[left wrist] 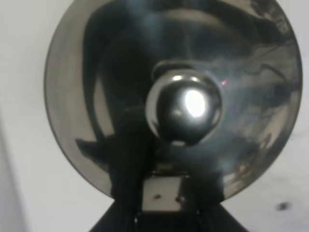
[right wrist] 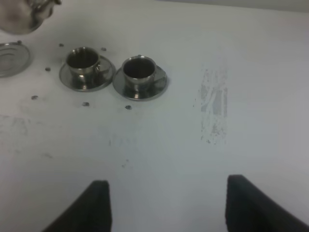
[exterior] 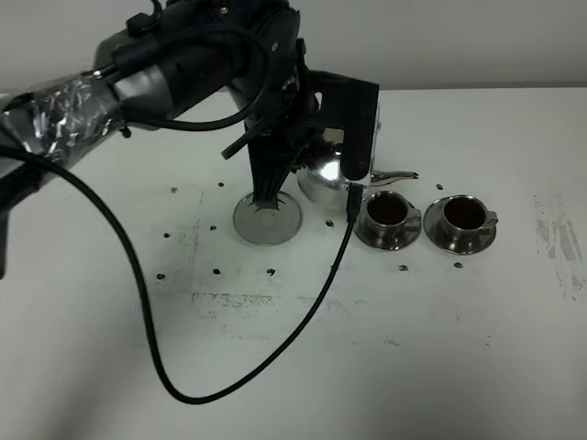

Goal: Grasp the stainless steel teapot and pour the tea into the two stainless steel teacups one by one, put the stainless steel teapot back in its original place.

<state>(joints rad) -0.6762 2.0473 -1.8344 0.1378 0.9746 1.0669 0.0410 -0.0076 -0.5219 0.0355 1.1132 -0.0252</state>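
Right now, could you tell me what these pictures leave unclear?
- Left gripper's hold on the teapot: exterior high, hidden by the arm.
- Teapot's spout: left wrist, cut off; only the blurred lid knob shows.
- Teapot: right wrist, cut by the edge.
- Tea level in both teacups: too small.

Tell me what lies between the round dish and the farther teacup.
The nearer teacup on its saucer sits between the dish and the farther teacup, seen in the exterior high view.

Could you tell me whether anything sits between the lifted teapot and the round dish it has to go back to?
Nothing visible does. The teapot hangs in the left claw, just right of the dish, whose top is bare. Both teacups stand farther right, off that path.
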